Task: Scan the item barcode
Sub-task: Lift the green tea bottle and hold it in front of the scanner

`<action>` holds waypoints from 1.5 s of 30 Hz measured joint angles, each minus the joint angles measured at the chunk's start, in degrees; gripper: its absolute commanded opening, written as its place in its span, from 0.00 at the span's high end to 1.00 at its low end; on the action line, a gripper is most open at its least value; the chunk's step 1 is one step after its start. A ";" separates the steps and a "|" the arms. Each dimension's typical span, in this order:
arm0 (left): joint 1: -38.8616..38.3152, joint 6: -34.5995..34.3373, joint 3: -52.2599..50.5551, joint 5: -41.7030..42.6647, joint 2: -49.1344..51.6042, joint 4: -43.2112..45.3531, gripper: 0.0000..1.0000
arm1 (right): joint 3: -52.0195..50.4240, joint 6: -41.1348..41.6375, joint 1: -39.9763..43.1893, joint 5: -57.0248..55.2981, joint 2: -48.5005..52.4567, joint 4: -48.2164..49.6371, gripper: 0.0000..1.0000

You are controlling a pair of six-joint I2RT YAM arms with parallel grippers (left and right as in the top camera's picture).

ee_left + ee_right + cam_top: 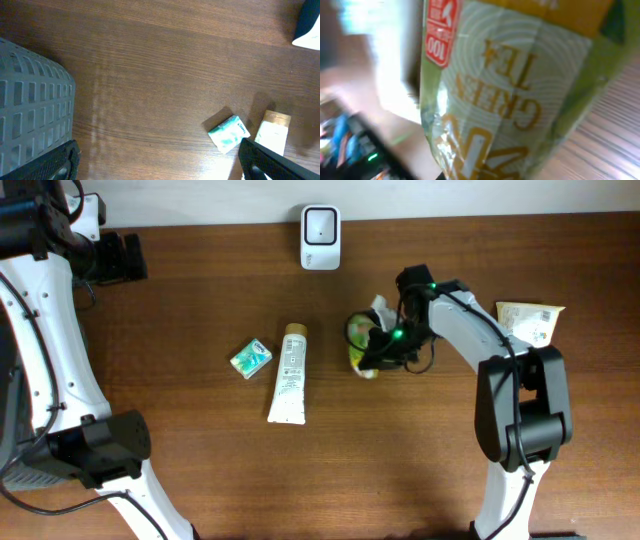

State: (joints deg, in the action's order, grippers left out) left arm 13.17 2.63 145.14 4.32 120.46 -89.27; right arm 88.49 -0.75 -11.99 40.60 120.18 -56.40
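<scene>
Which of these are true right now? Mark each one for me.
1. The right gripper is closed at the green tea packet. True.
2. The left gripper holds the tube. False: its jaws stand wide open with nothing between them, and the tube lies on the table.
3. The white scanner stands at the table's far edge. True.
4. The green tea packet lies inside the grey basket. False: the grey basket is over by the left gripper, and the packet is at the right gripper.

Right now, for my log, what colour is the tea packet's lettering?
Golden orange, on the pale green tea packet; best in right wrist view.
</scene>
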 measured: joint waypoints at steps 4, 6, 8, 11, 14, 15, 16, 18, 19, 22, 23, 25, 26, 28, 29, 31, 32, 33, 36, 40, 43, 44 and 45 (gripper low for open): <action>0.00 0.00 0.00 0.00 0.00 -0.07 0.01 | 4.28 -11.54 0.00 25.18 -2.29 -0.55 0.96; 0.00 0.00 0.00 0.00 -0.02 -0.04 0.01 | 5.29 -14.88 0.00 34.69 -3.26 -0.42 0.96; 0.00 0.00 0.00 0.00 -0.02 -0.07 0.01 | 5.35 -16.57 0.00 39.93 -3.34 -0.44 0.96; 0.00 0.00 0.00 0.00 -0.02 -0.07 0.01 | 5.35 -17.55 0.00 42.60 -3.34 -0.52 0.96; 0.00 0.00 0.00 0.00 -0.02 -0.04 0.01 | 5.35 -17.73 0.00 43.36 -3.34 -0.72 0.96; 0.00 0.00 0.00 0.00 -0.02 -0.04 0.01 | 5.35 -17.77 0.00 43.41 -3.34 -0.72 0.96; 0.00 0.00 0.00 0.00 0.00 -0.04 0.01 | 5.35 -17.81 0.00 43.41 -3.34 -0.74 0.96; 0.00 0.00 0.00 0.00 0.00 -0.04 0.01 | 5.35 -17.90 0.00 43.41 -3.34 -0.81 0.96; 0.00 0.00 0.00 0.00 0.00 -0.04 0.01 | 5.35 -17.66 0.00 43.17 -3.34 -0.83 0.96; 0.00 0.00 0.00 0.00 0.00 -0.07 0.01 | 5.42 -13.33 -0.17 35.69 -3.37 -0.68 0.96; 0.00 0.00 0.00 0.00 -0.02 -0.04 0.01 | 5.42 -9.40 -0.46 28.13 -3.37 -0.94 0.96; 0.00 0.00 0.00 0.00 -0.02 -0.04 0.01 | 5.49 -4.02 -1.42 15.74 -3.37 -1.60 0.96; 0.00 0.00 0.00 0.00 0.00 -0.07 0.01 | 6.10 -2.21 -1.95 10.34 -3.37 -2.80 0.96; 0.00 0.00 0.00 0.00 0.00 -0.07 0.01 | 10.82 1.03 -2.78 -2.75 -3.34 -6.60 0.96; -0.02 0.00 0.00 0.00 0.00 -0.04 0.01 | 15.54 1.99 -2.97 -9.73 -3.34 -8.31 0.96; -0.02 0.00 0.00 0.00 0.00 0.09 0.01 | 25.16 2.32 -3.28 -21.70 -3.34 -9.66 0.96; 0.00 0.00 0.00 0.00 0.00 -0.02 0.01 | 29.42 2.03 -3.48 -26.58 -3.34 -9.25 0.96; 0.00 0.00 0.00 0.00 0.00 -0.07 0.01 | 32.50 1.27 -3.91 -31.93 -3.34 -8.04 0.96; 0.00 0.00 0.00 0.00 0.00 0.00 0.01 | 35.85 -4.66 -7.21 -47.95 -3.61 2.84 0.96; 0.00 0.00 0.00 0.02 -0.02 0.00 0.01 | 36.13 -19.96 -12.35 -63.41 -0.46 22.47 0.96; 0.00 0.00 0.00 0.02 0.00 -0.04 0.01 | 36.20 -30.58 -13.31 -67.14 5.18 34.18 0.96; 0.00 0.00 0.00 0.00 0.00 -0.04 0.01 | 36.02 -35.06 -13.27 -68.24 8.11 35.17 0.96; -0.02 0.00 0.00 0.00 0.00 -0.07 0.01 | 36.04 -40.54 -13.11 -68.89 11.19 40.61 0.96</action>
State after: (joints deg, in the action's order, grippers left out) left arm 13.15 2.63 145.14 4.32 120.46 -89.34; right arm 124.53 -41.30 -25.10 -28.29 131.37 -15.79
